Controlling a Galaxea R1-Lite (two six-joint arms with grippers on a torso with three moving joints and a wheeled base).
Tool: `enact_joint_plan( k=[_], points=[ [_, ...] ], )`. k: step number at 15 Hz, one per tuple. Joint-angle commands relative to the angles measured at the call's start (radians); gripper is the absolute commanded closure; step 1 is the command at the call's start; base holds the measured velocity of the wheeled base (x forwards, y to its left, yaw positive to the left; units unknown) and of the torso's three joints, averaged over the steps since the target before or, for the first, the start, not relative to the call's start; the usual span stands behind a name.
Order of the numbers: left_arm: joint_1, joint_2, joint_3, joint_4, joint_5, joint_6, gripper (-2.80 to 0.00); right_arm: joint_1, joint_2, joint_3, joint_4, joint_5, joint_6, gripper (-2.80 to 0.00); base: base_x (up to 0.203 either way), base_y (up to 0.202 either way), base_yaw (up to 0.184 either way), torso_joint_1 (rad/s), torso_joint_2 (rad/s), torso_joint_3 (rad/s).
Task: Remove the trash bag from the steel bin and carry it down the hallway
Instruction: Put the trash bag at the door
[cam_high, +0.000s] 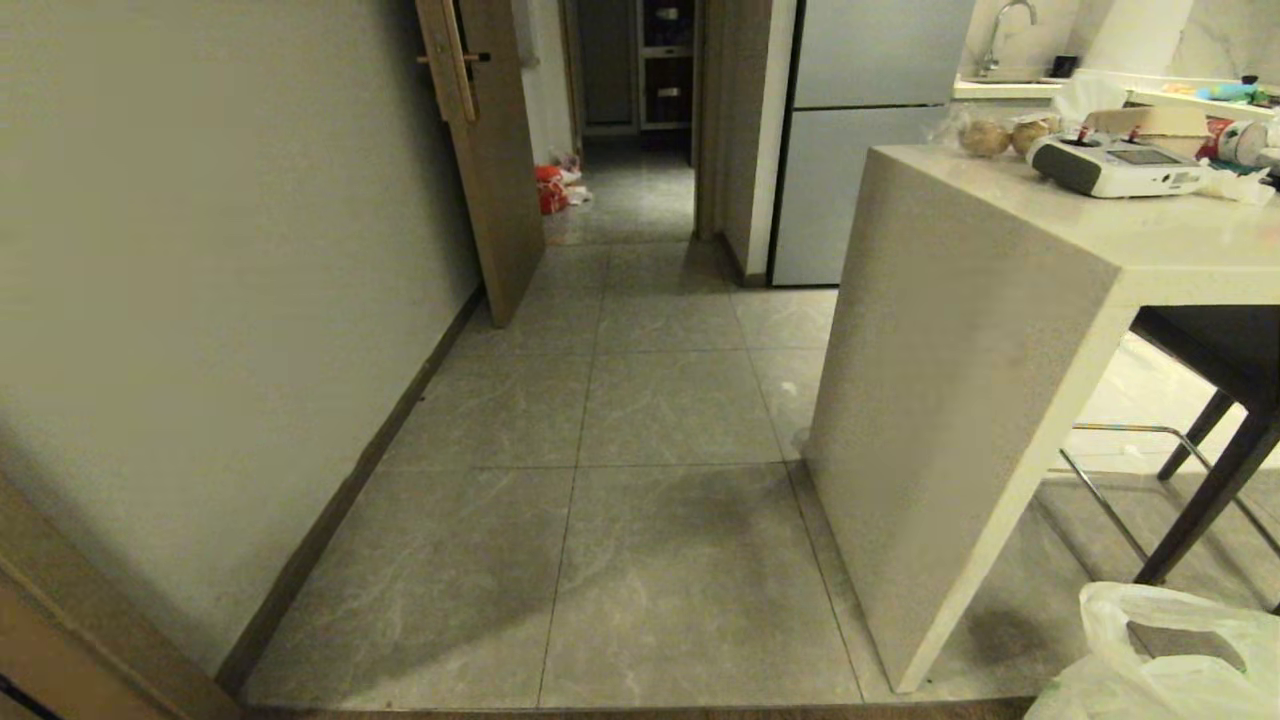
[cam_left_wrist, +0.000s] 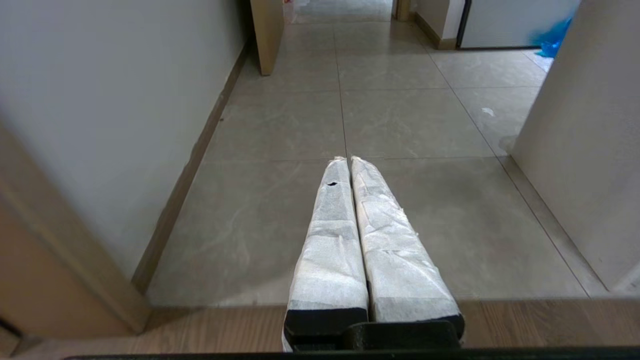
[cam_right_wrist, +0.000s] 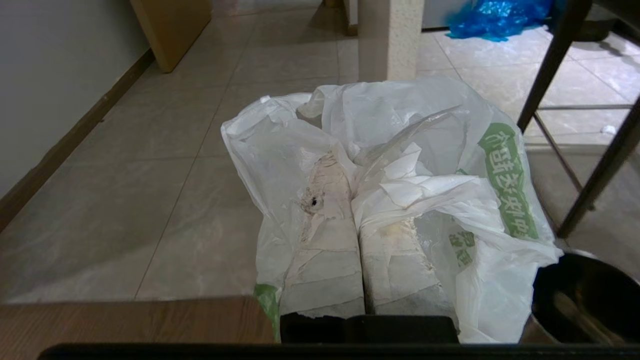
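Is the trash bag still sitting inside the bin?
No, the right gripper holds the trash bag beside the bin.

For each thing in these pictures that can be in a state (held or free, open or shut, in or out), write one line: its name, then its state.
trash bag: out of the bin, gripped, crumpled.
right gripper: shut on the trash bag.
left gripper: shut, empty.
steel bin: open-topped, bag removed.
wooden door: open, swung into the hallway.
stool: tucked under the counter.
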Motion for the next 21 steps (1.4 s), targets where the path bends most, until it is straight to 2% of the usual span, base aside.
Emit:
enact_joint_plan(
  k=[1,12,18,21],
  points=[
    [0.0,0.001,0.0,0.0,0.001,0.0,0.0,0.0,0.001,0.0,0.0,0.0,0.0,0.0,0.188,0.0,0.001,0.001,0.0,0.004],
    [0.0,0.001,0.001,0.0,0.0,0.002,0.0,0.0,0.001,0.0,0.0,0.0,0.0,0.0,0.19,0.005,0.001,0.005,0.0,0.001],
    [0.0,0.001,0.0,0.0,0.001,0.001,0.0,0.0,0.001,0.0,0.0,0.0,0.0,0.0,0.196,0.161,0.001,0.003,0.0,0.002],
    [0.0,0.001,0.0,0.0,0.0,0.001,0.0,0.0,0.001,0.0,0.001,0.0,0.0,0.0,0.186,0.04,0.0,0.003,0.01,0.003]
  ],
)
